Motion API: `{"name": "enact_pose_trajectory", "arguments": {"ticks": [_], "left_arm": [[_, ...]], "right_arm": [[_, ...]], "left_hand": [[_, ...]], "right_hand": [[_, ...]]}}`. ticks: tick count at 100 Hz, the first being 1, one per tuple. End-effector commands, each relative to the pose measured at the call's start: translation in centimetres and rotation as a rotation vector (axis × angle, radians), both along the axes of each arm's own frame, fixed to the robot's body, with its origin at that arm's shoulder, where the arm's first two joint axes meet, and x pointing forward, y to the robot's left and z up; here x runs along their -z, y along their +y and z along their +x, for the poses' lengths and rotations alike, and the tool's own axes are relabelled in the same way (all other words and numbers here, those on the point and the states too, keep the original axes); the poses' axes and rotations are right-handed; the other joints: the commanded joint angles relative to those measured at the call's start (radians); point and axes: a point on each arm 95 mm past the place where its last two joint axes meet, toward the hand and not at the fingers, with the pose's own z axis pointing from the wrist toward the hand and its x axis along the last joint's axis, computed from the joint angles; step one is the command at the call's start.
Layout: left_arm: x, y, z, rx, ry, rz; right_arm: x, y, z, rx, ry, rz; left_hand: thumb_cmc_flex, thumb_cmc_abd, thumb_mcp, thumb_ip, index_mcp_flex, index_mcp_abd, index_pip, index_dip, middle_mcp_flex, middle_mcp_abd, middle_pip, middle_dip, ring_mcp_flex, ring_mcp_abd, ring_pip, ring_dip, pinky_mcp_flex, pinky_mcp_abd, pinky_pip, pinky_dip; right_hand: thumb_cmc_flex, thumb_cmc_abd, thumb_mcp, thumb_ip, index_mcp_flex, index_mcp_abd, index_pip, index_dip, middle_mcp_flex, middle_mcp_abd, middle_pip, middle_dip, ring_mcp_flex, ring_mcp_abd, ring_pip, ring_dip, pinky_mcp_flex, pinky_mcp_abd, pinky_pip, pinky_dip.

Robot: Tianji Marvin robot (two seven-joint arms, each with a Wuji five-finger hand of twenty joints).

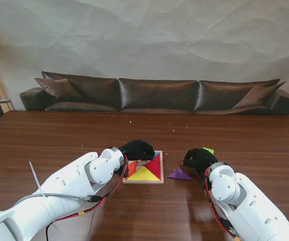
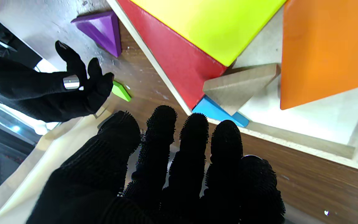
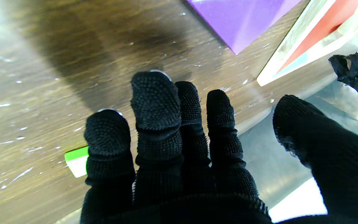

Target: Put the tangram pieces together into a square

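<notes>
In the stand view, the 2 white arms fill the lower corners of the frame. Just beyond them the right hand [image 1: 199,159] hovers right of centre, fingers spread and grasping nothing, with the purple triangle [image 1: 179,174] on the table [image 1: 59,135] just beside it and a green piece [image 1: 208,150] at its far edge. The left hand [image 1: 136,149] sits at centre over the far-left part of the tray [image 1: 143,182]; its fingers look loosely extended and empty.

The tray holds a yellow triangle [image 1: 143,174], a red triangle [image 1: 156,165] and an orange piece [image 1: 131,167], so I judge the square about half filled, with the purple and green pieces loose outside it. The step in hand seems to be settling the tilted wooden triangle in the tray; the next move calls for the left hand to push it flat into its place while the right hand waits.

The left wrist view shows what the stand view hides: a plain wooden triangle [image 2: 238,87] tilted in the tray, a blue piece [image 2: 211,109] under it, and bare tray floor near the orange piece. The right wrist view shows the green piece [image 3: 77,160] partly behind the fingers [image 3: 155,99], which touch nothing.
</notes>
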Motion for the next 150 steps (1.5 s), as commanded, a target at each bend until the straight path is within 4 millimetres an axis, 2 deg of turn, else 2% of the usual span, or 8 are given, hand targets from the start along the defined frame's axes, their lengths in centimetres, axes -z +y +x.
{"name": "enact_pose_trajectory", "arguments": {"ticks": [1, 47, 86, 104, 119, 137, 144, 150], "left_arm": [[0.0, -0.4, 0.0, 0.022, 0.014, 0.014], [0.9, -0.6, 0.5, 0.068, 0.043, 0.111], [0.7, 0.3, 0.2, 0.035, 0.031, 0.129], [0.3, 0.4, 0.0, 0.023, 0.025, 0.13], [0.2, 0.7, -0.1, 0.019, 0.028, 0.143], [0.3, 0.9, -0.1, 0.015, 0.025, 0.137], [0.3, 0.9, 0.0, 0.017, 0.021, 0.136], [0.4, 0.9, 0.0, 0.018, 0.016, 0.129]], "right_arm": [[0.2, 0.4, -0.2, -0.013, 0.014, 0.005], [0.2, 0.3, -0.1, -0.01, 0.012, 0.006], [0.3, 0.4, -0.1, -0.013, 0.014, 0.005], [0.3, 0.4, -0.1, -0.014, 0.014, 0.005], [0.3, 0.4, -0.1, -0.015, 0.015, 0.005], [0.3, 0.5, -0.1, -0.017, 0.015, 0.004], [0.3, 0.5, -0.2, -0.017, 0.016, 0.004], [0.3, 0.5, -0.2, -0.017, 0.018, 0.004]], "left_hand": [[0.014, 0.036, -0.017, 0.027, -0.022, -0.021, -0.014, 0.006, -0.033, -0.025, -0.006, -0.008, -0.04, 0.005, -0.009, 0.006, -0.037, -0.081, 0.002, 0.027], [-0.006, 0.054, -0.046, 0.041, -0.058, -0.028, -0.038, 0.02, -0.089, -0.041, -0.01, -0.01, -0.092, -0.016, -0.04, -0.003, -0.112, -0.096, -0.05, 0.045], [-0.054, 0.048, -0.004, 0.048, -0.045, -0.004, -0.044, 0.025, -0.082, 0.012, -0.004, 0.004, -0.078, 0.007, -0.042, -0.005, -0.103, -0.067, -0.052, 0.057], [-0.072, 0.049, 0.016, 0.047, -0.044, 0.006, -0.051, 0.024, -0.075, 0.072, -0.003, 0.01, -0.071, 0.039, -0.053, -0.008, -0.1, -0.041, -0.055, 0.057], [-0.079, 0.049, 0.025, 0.047, -0.04, 0.009, -0.053, 0.025, -0.06, 0.08, 0.005, 0.02, -0.058, 0.047, -0.057, -0.009, -0.094, -0.031, -0.056, 0.056], [-0.075, 0.046, 0.031, 0.045, -0.052, 0.008, -0.062, 0.025, -0.116, 0.034, -0.014, 0.022, -0.081, 0.029, -0.07, -0.01, -0.106, -0.042, -0.06, 0.055], [-0.066, 0.041, 0.026, 0.04, -0.044, -0.01, -0.052, 0.034, -0.129, -0.019, -0.019, 0.019, -0.086, 0.015, -0.075, -0.011, -0.106, -0.059, -0.06, 0.056], [-0.057, 0.035, 0.021, 0.037, -0.032, -0.016, -0.037, 0.043, -0.122, -0.033, -0.016, 0.019, -0.082, 0.011, -0.072, -0.01, -0.1, -0.063, -0.057, 0.056]], "right_hand": [[-0.027, 0.014, -0.017, 0.012, 0.011, 0.004, 0.009, -0.002, 0.017, 0.015, 0.01, -0.011, 0.02, 0.004, 0.004, 0.004, -0.007, -0.006, 0.022, -0.011], [-0.026, 0.016, -0.017, 0.013, 0.011, 0.005, 0.008, -0.002, 0.016, 0.016, 0.009, -0.011, 0.018, 0.001, 0.004, 0.004, -0.007, -0.006, 0.022, -0.01], [-0.025, 0.015, -0.016, 0.013, 0.011, 0.006, 0.008, -0.002, 0.016, 0.016, 0.009, -0.011, 0.019, -0.001, 0.004, 0.004, -0.007, -0.006, 0.022, -0.01], [-0.027, 0.015, -0.017, 0.013, 0.012, 0.005, 0.009, -0.002, 0.017, 0.014, 0.01, -0.011, 0.019, 0.003, 0.004, 0.004, -0.007, -0.006, 0.022, -0.01], [-0.027, 0.015, -0.017, 0.013, 0.011, 0.006, 0.008, -0.002, 0.017, 0.016, 0.01, -0.011, 0.019, 0.001, 0.004, 0.004, -0.007, -0.006, 0.022, -0.01], [-0.027, 0.016, -0.017, 0.013, 0.011, 0.005, 0.008, -0.002, 0.017, 0.015, 0.009, -0.011, 0.019, 0.002, 0.004, 0.004, -0.007, -0.006, 0.022, -0.01], [-0.027, 0.016, -0.017, 0.013, 0.012, 0.004, 0.009, -0.002, 0.017, 0.016, 0.009, -0.011, 0.019, 0.003, 0.004, 0.004, -0.007, -0.006, 0.022, -0.01], [-0.027, 0.015, -0.017, 0.013, 0.012, 0.004, 0.009, -0.002, 0.017, 0.014, 0.009, -0.011, 0.019, 0.003, 0.004, 0.004, -0.007, -0.007, 0.022, -0.01]]}}
